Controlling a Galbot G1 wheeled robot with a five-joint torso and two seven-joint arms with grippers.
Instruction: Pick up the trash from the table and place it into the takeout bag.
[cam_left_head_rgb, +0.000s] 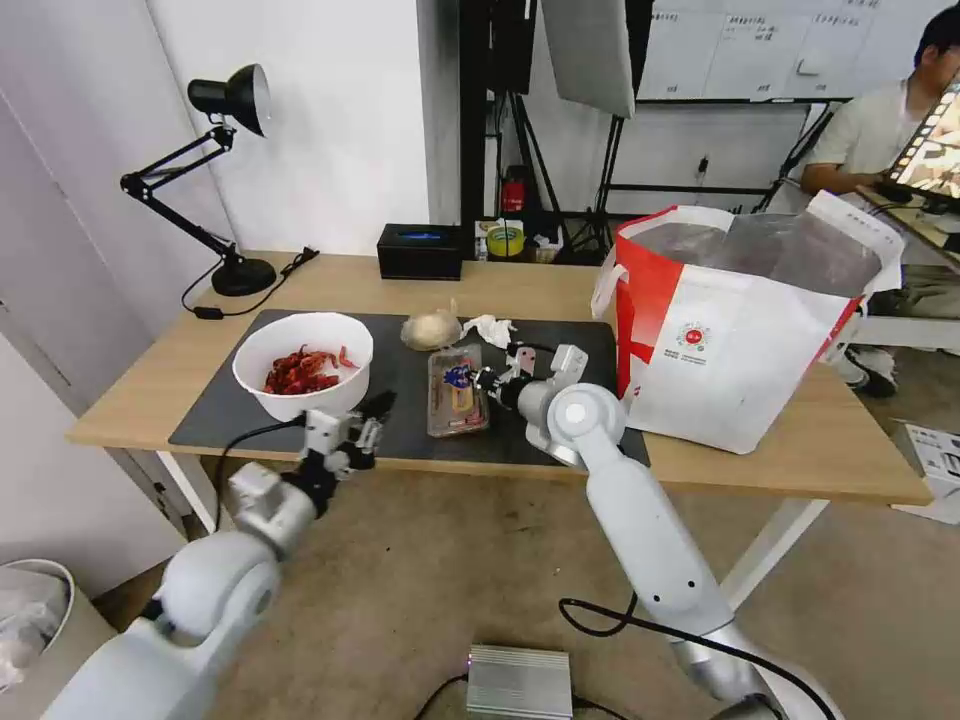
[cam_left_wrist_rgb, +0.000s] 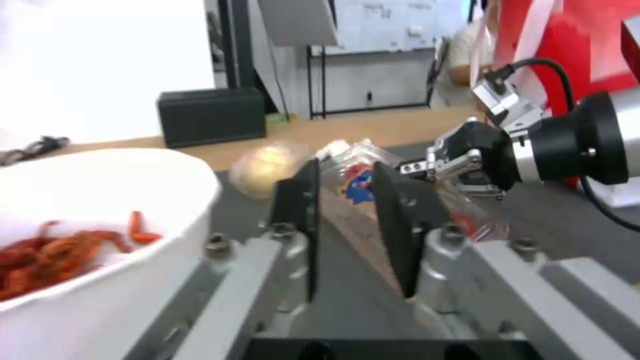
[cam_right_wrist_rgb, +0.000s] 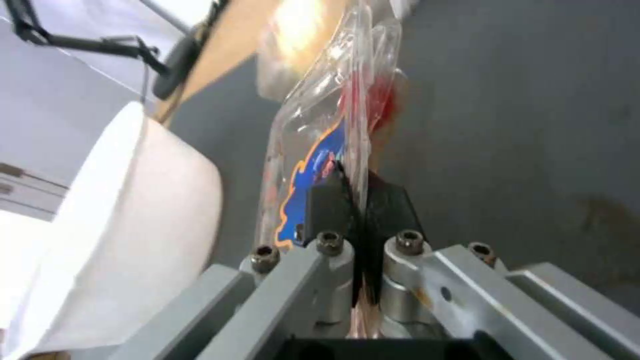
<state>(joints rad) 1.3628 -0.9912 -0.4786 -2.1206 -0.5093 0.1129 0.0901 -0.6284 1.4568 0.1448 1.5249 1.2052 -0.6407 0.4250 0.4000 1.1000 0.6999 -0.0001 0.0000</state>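
A: Start at the right end effector (cam_right_wrist_rgb: 357, 200). What has it got?

B: Its two black fingers are pinched together on the edge of the clear tomato tray (cam_right_wrist_rgb: 320, 125). In the head view the right end effector (cam_left_head_rgb: 487, 380) sits at the tray's (cam_left_head_rgb: 457, 392) side nearest the takeout bag, on the dark mat (cam_left_head_rgb: 400, 375).

A: And the left end effector?

B: The left end effector (cam_left_wrist_rgb: 347, 220) has a clear gap between its fingers and grips nothing. From the head camera the left end effector (cam_left_head_rgb: 375, 412) hovers at the mat's near edge, just beside the white bowl of crayfish shells (cam_left_head_rgb: 303, 363).

A: What lies further out?

B: Behind the tray, a small yellowish bag (cam_left_head_rgb: 431, 329) and a tissue wad (cam_left_head_rgb: 489, 328), close together. A black box (cam_left_head_rgb: 419, 251) stands at the desk's (cam_left_head_rgb: 760, 460) far edge and a black lamp (cam_left_head_rgb: 215, 180) at its far left corner. The takeout bag (cam_left_head_rgb: 745, 330) stands open on the right, foil lining showing.

A: Anything hard to make out?

B: The tray's contents are mostly a red blur through the plastic; whether it rests flat or is lifted I cannot tell. The bowl's near side is partly covered by the left arm.

A: Any writing?

B: A blue and orange label (cam_right_wrist_rgb: 313, 180) on the tray and a round red logo (cam_left_head_rgb: 692, 337) on the takeout bag; neither can be read.
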